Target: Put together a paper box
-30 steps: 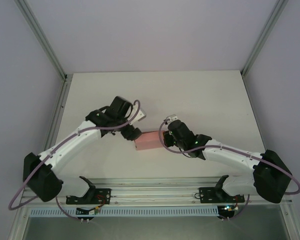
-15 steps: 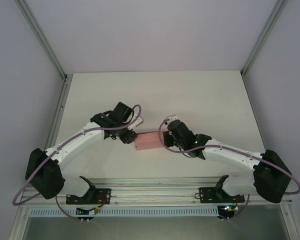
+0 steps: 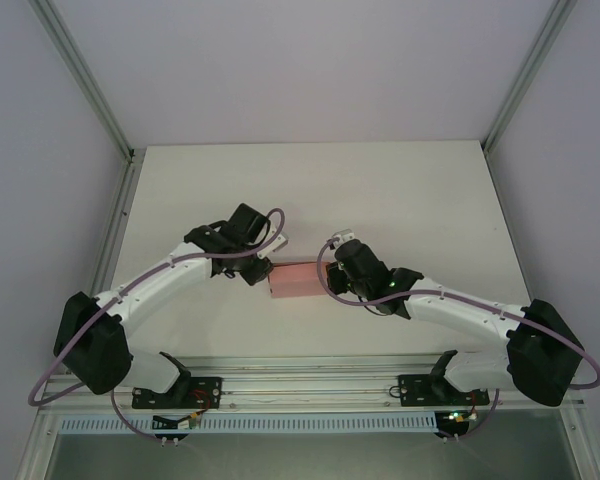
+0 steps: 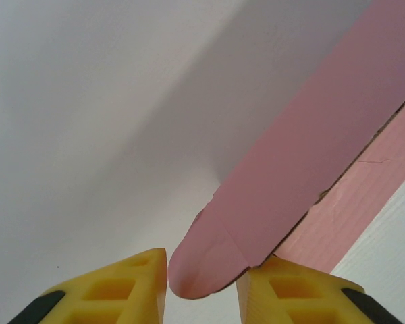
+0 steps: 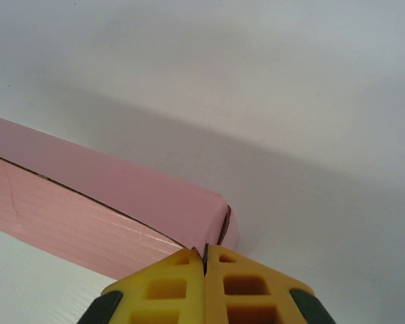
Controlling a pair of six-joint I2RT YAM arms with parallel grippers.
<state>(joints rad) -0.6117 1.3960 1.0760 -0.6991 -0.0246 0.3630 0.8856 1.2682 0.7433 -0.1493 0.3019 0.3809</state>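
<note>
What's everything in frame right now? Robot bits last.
paper box: 1, pink, mid-table between the two tools
table: 1, white, under everything
frame posts: 2, silver, rising from the table's far corners
rail: 1, silver, near edge, at the arm bases
left arm: 1, white and black, purple cable, left side
right arm: 1, same colours, right side
left tool: 1, yellow fingers, either side of a box flap, grip unclear
right tool: 1, yellow fingers, shut on the box's end corner
</note>
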